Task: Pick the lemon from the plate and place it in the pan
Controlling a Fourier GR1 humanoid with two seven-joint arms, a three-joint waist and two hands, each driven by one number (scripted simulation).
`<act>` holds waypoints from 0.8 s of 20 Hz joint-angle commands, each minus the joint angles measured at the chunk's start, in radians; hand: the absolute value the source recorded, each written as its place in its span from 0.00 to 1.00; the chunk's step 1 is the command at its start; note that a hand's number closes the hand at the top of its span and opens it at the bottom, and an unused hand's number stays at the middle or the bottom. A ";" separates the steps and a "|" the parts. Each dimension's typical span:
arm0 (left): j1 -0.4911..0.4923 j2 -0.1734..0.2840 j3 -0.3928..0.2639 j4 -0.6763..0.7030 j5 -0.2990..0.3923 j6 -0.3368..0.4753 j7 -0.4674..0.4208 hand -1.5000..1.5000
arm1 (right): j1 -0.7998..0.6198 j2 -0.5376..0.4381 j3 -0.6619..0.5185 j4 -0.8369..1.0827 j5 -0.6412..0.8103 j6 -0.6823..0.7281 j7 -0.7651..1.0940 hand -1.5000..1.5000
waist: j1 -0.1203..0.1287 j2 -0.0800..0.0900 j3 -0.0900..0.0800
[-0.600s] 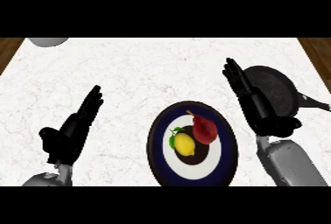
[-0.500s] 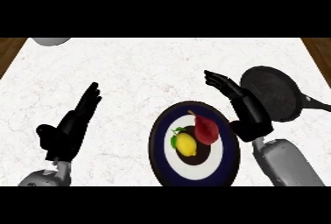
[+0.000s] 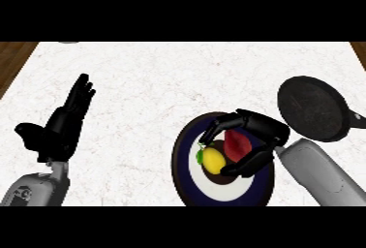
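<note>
White worktop (image 3: 164, 87): right hand (image 3: 259, 133), fingers curled, cups over the plate (image 3: 187, 186), lemon (image 3: 213, 160) between fingers and thumb; left hand (image 3: 63, 127) spread.

One head view looks steeply down on the counter (image 3: 157, 82), forearms entering from its lower edge.

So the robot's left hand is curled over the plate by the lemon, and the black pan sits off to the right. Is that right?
Not quite: it is the right hand that curls over the plate by the lemon, as the head view shows. The left hand rests open at the view's left. The pan does sit to the right.
</note>
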 commanded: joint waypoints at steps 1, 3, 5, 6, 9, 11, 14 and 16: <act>0.007 -0.008 0.026 0.017 0.012 0.003 -0.023 0.50 | -0.066 -0.080 -0.062 0.086 0.116 0.013 -0.280 0.00 | -0.024 -0.008 0.002; -0.007 -0.009 0.037 0.060 -0.002 0.005 -0.050 0.50 | -0.140 -0.131 -0.092 0.144 0.135 0.064 -0.354 0.00 | -0.030 -0.008 0.000; -0.034 -0.030 0.027 0.087 -0.023 0.029 -0.031 0.50 | -0.234 -0.176 -0.118 0.185 0.122 0.144 -0.348 0.00 | -0.036 -0.012 -0.001; -0.062 0.005 0.069 0.092 0.020 -0.017 -0.029 0.50 | -0.271 -0.173 -0.085 0.227 0.175 0.143 -0.364 0.00 | -0.026 -0.009 -0.001; -0.054 -0.006 0.066 0.120 0.010 -0.011 -0.044 0.50 | -0.365 -0.232 -0.038 0.175 0.245 0.160 -0.325 0.00 | -0.027 -0.012 -0.002; -0.047 -0.002 0.073 0.110 0.017 -0.017 -0.045 0.50 | -0.405 -0.300 -0.010 0.132 0.289 0.182 -0.325 0.00 | -0.029 -0.016 -0.002; -0.044 -0.002 0.088 0.171 0.021 -0.052 -0.102 0.50 | -0.470 -0.249 0.020 0.134 0.309 0.201 -0.240 0.00 | -0.039 -0.016 -0.003; -0.086 -0.030 0.072 0.192 -0.014 -0.013 -0.073 0.50 | -0.535 -0.188 -0.011 0.152 0.279 0.225 -0.168 0.00 | -0.045 -0.018 -0.002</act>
